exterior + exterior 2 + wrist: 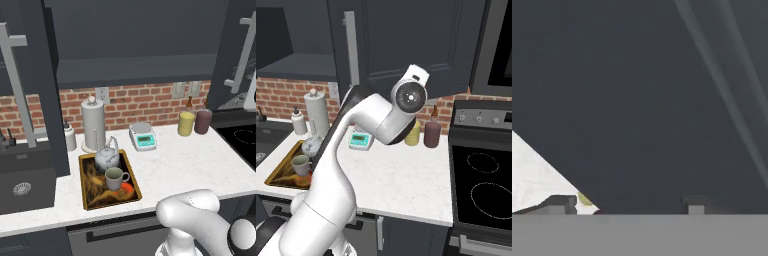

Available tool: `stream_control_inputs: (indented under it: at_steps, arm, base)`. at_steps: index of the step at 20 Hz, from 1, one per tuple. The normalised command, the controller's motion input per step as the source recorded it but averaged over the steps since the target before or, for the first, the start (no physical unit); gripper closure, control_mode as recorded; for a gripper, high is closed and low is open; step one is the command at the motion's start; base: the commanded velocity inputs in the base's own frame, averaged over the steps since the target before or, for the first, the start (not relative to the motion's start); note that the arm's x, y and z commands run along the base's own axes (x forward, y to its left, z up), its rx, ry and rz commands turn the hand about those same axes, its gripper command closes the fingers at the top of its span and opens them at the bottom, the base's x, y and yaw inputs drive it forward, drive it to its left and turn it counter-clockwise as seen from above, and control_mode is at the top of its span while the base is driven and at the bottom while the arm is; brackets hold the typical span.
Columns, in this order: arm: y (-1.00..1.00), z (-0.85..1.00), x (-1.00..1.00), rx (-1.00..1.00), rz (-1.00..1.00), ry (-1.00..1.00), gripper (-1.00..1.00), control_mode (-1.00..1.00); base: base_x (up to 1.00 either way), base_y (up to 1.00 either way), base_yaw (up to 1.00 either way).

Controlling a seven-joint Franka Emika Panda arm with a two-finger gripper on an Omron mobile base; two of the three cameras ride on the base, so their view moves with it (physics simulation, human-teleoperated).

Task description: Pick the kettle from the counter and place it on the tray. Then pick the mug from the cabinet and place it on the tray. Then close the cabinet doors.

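In the right base view my own arm covers the right edge of the kettle [311, 146] and the right part of the tray [281, 172] at middle left. My fingertips [696, 204] show, apart, near the hand view's bottom.

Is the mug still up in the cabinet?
No, the mug stands on the tray, right in front of the kettle.
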Motion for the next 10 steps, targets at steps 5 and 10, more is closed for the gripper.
stream_control_inputs:
  at_steps: [5, 10]
  arm:
    - [0.31, -0.16, 0.81, -0.13, -0.14, 0.05, -1.0, -1.0]
    - [0.15, -0.39, 0.89, -0.07, -0.03, 0.0, -1.0, -1.0]
  base:
    - [0.0, 0.0, 0.0]
    - [0.0, 0.0, 0.0]
